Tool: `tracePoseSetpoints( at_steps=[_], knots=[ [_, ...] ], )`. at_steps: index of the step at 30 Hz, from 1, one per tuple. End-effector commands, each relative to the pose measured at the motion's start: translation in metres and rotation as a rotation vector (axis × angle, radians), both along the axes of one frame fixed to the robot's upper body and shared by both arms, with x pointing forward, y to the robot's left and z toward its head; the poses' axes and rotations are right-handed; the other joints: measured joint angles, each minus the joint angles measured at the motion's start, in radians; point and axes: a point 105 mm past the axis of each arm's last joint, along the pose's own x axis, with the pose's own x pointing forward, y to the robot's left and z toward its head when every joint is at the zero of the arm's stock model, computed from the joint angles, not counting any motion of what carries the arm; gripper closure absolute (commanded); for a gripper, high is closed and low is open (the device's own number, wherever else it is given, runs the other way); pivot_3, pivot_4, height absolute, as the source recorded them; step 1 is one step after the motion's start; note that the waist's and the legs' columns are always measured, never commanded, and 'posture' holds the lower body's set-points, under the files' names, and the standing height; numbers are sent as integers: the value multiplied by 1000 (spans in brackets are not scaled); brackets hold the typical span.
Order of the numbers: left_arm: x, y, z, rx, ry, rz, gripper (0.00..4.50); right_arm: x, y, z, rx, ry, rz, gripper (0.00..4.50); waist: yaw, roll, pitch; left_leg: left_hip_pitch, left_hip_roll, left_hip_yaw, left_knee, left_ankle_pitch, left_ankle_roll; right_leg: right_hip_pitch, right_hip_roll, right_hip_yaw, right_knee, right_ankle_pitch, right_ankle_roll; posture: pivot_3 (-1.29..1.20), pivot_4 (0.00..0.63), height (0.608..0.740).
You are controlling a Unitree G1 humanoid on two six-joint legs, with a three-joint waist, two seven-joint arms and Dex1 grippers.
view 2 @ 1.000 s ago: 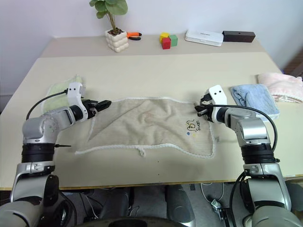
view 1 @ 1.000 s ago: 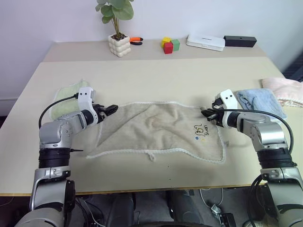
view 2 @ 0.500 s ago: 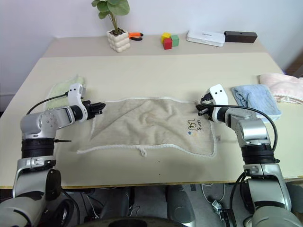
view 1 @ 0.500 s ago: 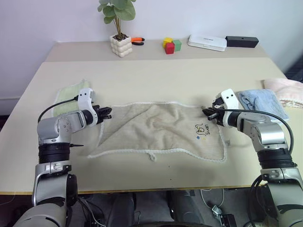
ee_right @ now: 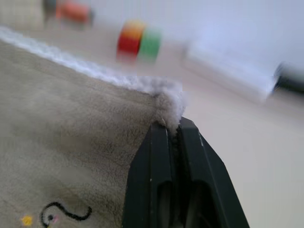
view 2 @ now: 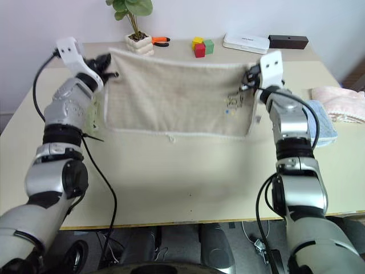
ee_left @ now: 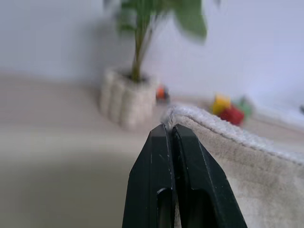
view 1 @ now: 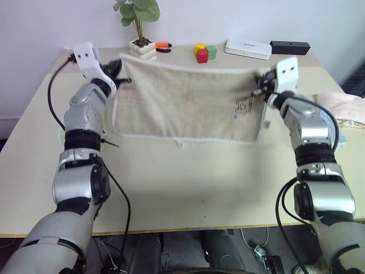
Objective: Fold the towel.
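A: Where is the towel (view 1: 185, 100)?

B: It is held up in the air above the table (view 1: 188, 188), spread wide between the two arms. The upper edge is stretched almost straight, and the rest hangs down like a curtain. The lower edge seems to be near the table surface, but I cannot tell if it touches.

A: What is the left gripper (view 1: 117, 80) doing?

B: Its two black fingers (ee_left: 159, 156) are pressed together on the upper corner of the towel on the robot's left side. In the left wrist view the whitish edging comes out just at the tips.

A: And the right gripper (view 1: 261, 85)?

B: The same. It is closed tight on the other upper corner, and in the right wrist view the fluffy corner sits between the tips. The small embroidered mark (view 1: 244, 105) is just below this corner.

A: What else is on the table?

B: Behind the towel stands a potted plant (view 1: 141, 48) in a white pot. Further to the right are coloured blocks (view 1: 204, 53), a flat white box (view 1: 247, 49) and a black box (view 1: 290, 47). At the right edge lies a pink cloth (view 1: 341, 107). A small loop (view 1: 180, 143) hangs from the lower edge of the towel.
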Motion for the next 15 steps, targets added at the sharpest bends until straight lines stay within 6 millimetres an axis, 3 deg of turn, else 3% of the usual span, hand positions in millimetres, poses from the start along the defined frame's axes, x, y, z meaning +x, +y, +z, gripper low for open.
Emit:
tracePoseSetpoints(
  at_steps=[1, 4, 8, 12, 15],
  knots=[
    [-17, 2, 50, 92, -241, -30, 4426, -11, 2, 39, 45, -175, 73, 4500, 0, 0, 0, -1, 0, 0, 0, 0, 0, 0, 0, 0, 0, 0, 0, 0, 150, 740],
    [-31, 1, 49, 103, -294, -146, 4426, -32, 9, 35, 88, -191, 226, 4500, 1, 0, 0, -1, 0, 0, -2, 0, 0, 0, 0, -1, -1, 0, 0, 0, 150, 740],
    [-53, 4, 9, 169, -215, -289, 4426, -65, 9, 3, 75, -101, 341, 4500, -1, 1, 0, -1, 0, 0, -2, 0, 0, 0, 0, -1, 0, -1, 1, 0, 150, 740],
    [-89, 15, -40, 263, -59, -405, 4426, -101, 4, -37, 19, 77, 426, 4500, -6, 2, 0, -2, 1, 0, 1, 0, 1, -1, 0, -1, 3, -1, 0, 0, 150, 740],
    [-111, 27, -60, 284, 52, -459, 4426, -119, -1, -49, -24, 148, 453, 4500, -8, 2, 1, 0, 1, 0, 2, 0, 1, 0, 0, -1, 4, -1, 0, 0, 150, 740]
  ],
)
